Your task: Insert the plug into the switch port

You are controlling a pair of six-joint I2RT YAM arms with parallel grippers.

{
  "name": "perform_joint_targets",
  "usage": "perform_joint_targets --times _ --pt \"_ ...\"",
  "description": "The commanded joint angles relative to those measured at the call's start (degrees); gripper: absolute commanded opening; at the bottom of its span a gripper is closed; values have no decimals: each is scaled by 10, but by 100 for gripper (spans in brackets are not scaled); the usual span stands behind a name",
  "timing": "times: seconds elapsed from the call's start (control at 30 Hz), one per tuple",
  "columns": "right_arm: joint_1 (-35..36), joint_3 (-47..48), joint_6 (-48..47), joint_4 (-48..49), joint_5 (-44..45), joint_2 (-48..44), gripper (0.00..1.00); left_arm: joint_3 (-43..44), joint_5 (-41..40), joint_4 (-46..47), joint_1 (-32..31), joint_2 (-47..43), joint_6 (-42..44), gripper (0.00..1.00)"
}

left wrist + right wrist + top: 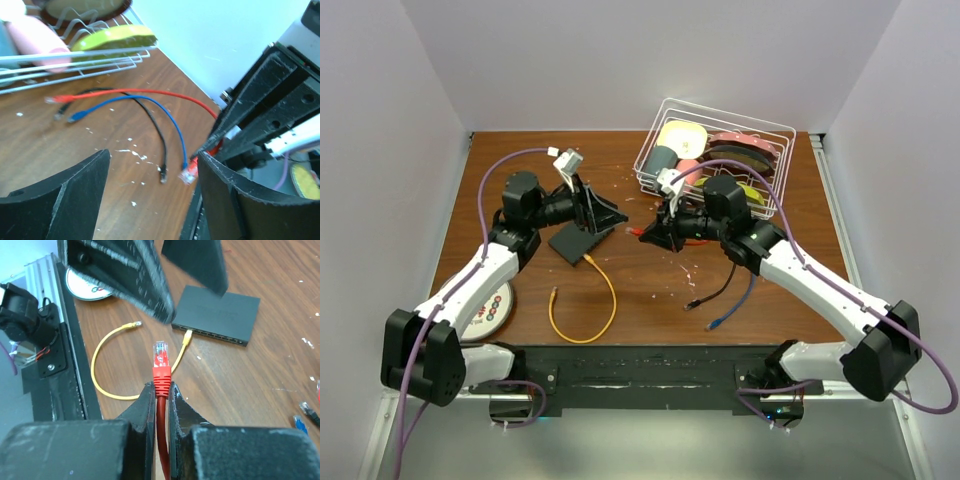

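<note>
The red plug (160,357) sticks out ahead of the right hand (160,387), which is clenched on the cable's red boot just behind it, leaving the clear tip free to enter a socket. It points towards the switch (217,315), which lies flat on the bench (260,390) with its sockets facing the plug. A yellow cable (107,385) already fills one port. The left hand (608,213) is held high above the bench, facing the plug, fingers spread and holding nothing, probably ready to take the plug from the right hand.
</note>
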Motion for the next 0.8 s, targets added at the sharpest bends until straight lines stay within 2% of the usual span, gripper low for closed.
perform_joint_targets --times 0.0,0.47,0.57,0.63,0.67,0.77 --pt "4 28 2 51 41 8 0 -3 60 66 4 9 -46 74" --pt "15 44 8 73 46 18 0 -6 83 96 4 47 -70 66" --pt "15 44 24 74 44 17 0 -9 91 113 4 49 -79 59" --pt "16 42 26 77 44 19 0 -13 101 126 4 51 -89 45" --pt "16 42 27 77 44 21 0 -14 104 142 4 52 -94 29" --pt "17 41 30 81 48 24 0 -18 118 172 4 53 -112 0"
